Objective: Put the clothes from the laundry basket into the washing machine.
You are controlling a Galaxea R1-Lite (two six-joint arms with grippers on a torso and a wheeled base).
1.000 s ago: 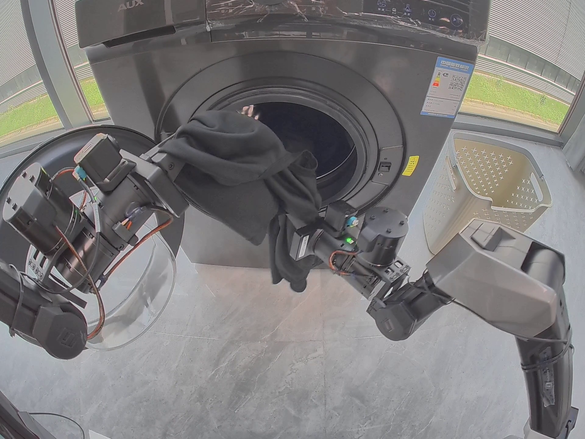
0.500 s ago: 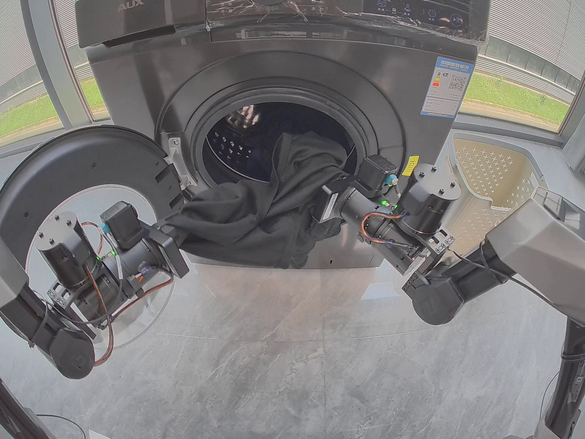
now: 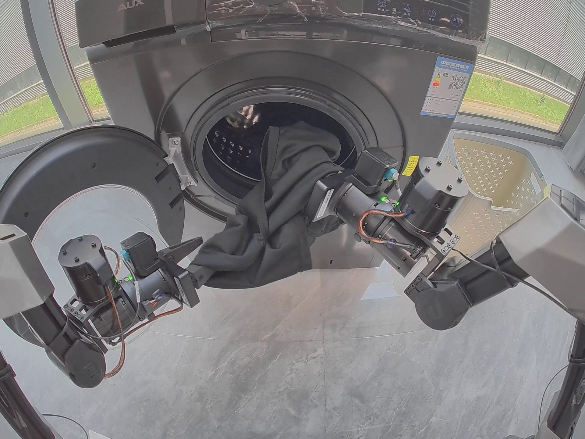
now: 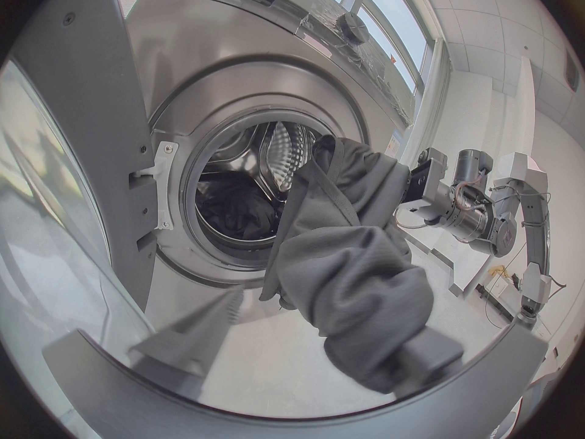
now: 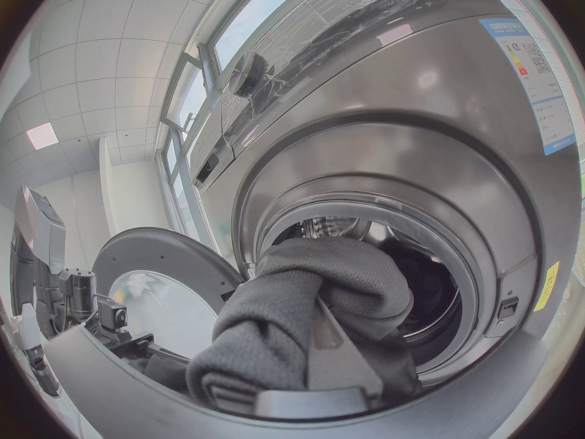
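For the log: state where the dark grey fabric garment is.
Head view: the dark grey fabric garment hangs out of the open grey metal washing machine, right gripper clamped on it, its lower-left corner resting on the left gripper.

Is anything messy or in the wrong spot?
Yes. The dark garment is only half inside the washing machine: it spills over the drum's rim and droops down the front, its end draped on the open left end effector.
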